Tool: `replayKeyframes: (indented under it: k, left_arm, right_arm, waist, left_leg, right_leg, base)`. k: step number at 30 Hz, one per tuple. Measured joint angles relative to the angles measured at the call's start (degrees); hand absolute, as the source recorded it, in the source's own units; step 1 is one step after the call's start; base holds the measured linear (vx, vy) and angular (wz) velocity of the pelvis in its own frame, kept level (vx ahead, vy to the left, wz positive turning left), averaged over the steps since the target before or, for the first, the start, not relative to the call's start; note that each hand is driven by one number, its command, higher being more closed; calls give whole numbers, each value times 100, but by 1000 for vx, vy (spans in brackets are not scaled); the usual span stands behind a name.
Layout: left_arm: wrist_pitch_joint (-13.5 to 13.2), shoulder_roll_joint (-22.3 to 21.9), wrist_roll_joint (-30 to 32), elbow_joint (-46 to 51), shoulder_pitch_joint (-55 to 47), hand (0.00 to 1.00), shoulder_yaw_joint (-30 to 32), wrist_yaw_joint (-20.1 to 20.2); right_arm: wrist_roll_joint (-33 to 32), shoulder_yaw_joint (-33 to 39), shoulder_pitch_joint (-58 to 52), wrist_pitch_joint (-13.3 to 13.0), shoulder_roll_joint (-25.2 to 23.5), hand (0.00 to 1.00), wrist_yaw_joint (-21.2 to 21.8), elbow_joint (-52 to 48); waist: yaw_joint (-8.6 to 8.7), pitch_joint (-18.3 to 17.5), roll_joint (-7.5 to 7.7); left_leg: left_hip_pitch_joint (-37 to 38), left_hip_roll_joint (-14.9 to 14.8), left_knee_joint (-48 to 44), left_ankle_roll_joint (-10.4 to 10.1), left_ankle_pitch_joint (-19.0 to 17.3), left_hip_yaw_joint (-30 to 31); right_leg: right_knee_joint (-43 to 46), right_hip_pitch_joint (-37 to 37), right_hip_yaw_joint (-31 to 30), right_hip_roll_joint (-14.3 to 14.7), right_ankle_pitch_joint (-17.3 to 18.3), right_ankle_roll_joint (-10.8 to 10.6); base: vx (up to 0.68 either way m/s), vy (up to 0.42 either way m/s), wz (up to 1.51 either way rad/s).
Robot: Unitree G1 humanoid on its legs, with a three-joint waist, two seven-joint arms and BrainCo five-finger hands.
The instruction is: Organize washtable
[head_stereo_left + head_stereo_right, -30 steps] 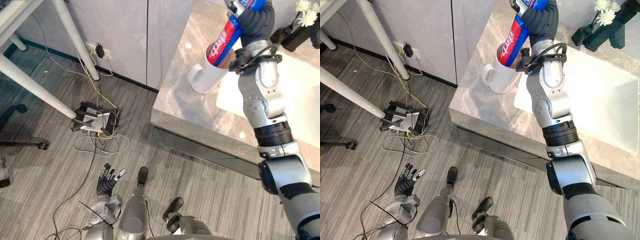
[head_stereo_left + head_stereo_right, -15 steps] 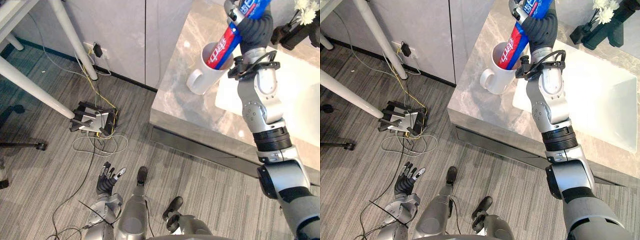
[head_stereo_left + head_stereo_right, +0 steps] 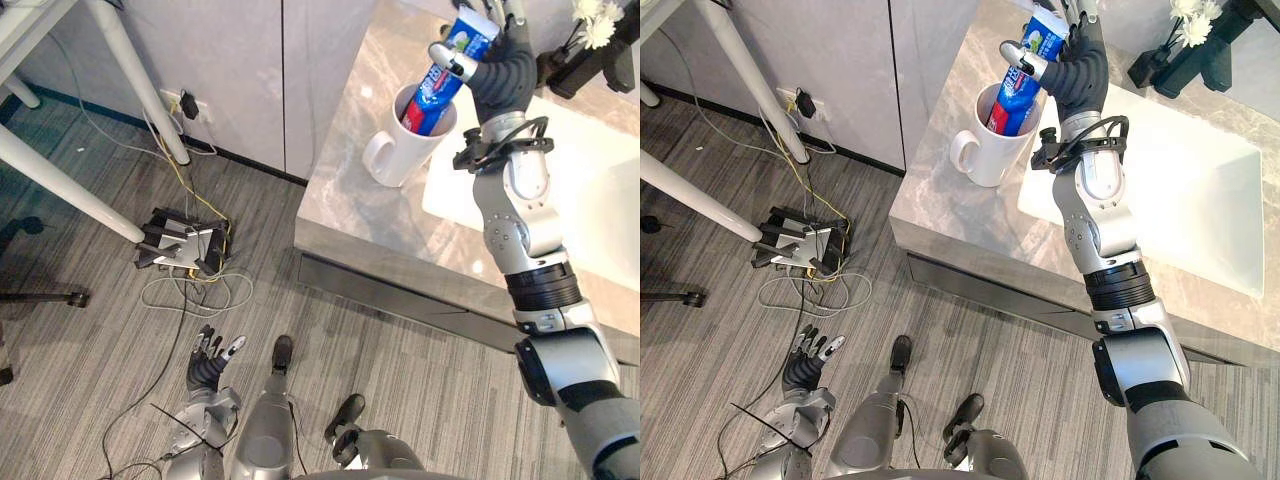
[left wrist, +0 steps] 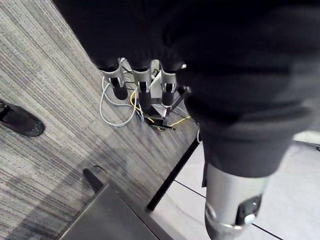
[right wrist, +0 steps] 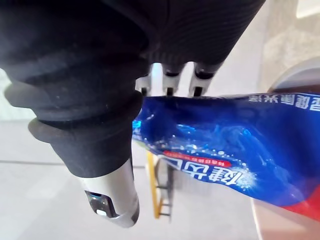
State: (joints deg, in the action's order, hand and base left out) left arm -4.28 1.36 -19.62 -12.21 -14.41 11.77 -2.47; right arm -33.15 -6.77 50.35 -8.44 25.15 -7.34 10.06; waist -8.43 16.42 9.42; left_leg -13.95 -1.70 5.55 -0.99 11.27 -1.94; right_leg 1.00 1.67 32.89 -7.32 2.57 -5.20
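Observation:
A red and blue toothpaste tube (image 3: 438, 85) stands tilted inside a white mug (image 3: 393, 158) at the left end of the marble counter. My right hand (image 3: 500, 72) hovers just right of the tube's top. Its fingers point forward and its thumb rests against the tube's upper end. In the right wrist view the tube (image 5: 225, 150) lies beside the straight fingers (image 5: 167, 75), with none curled round it. My left hand (image 3: 208, 360) hangs low over the floor with relaxed fingers (image 4: 141, 87), holding nothing.
A white sink basin (image 3: 1185, 190) lies right of the mug in the marble counter (image 3: 940, 215). A dark vase with white flowers (image 3: 1185, 40) stands at the back. On the floor lie a power strip with cables (image 3: 185, 245) and white table legs (image 3: 60, 175).
The tube has slid down deeper into the mug. My right hand's fingers have straightened off it. The head camera shifted slightly; the left hand stayed put.

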Motion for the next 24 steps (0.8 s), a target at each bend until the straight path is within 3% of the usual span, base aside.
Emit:
replayKeyframes:
  k: [9, 13, 24]
  left_arm:
    - [1, 4, 2, -16, -35, 0, 15, 37]
    - [0, 169, 1, -110, -29, 0, -150, 93]
    - [-8, 336, -1, -646, -22, 0, -515, 101]
  right_arm:
    - [-4, 55, 333, -4, 101, 0, -14, -9]
    - [-58, 197, 893, -46, 369, 0, -50, 35]
    - [-341, 623, 2122, -770, 1087, 0, -552, 211]
  waist:
    - [7, -22, 12]
    - [5, -70, 23]
    - [12, -680, 37]
  left_leg:
    - [79, -12, -2, -1, 1, 1]
    - [125, -31, 0, -1, 1, -6]
    - [332, -150, 31, -10, -7, -157]
  right_leg:
    - [-11, -77, -12, 9, 0, 0]
    - [-43, -148, -29, 39, -3, 3]
    - [-234, -347, -179, 182, -73, 105]
  base:
    - [0, 0, 0]
    - [1, 1, 1]
    - [-17, -5, -7]
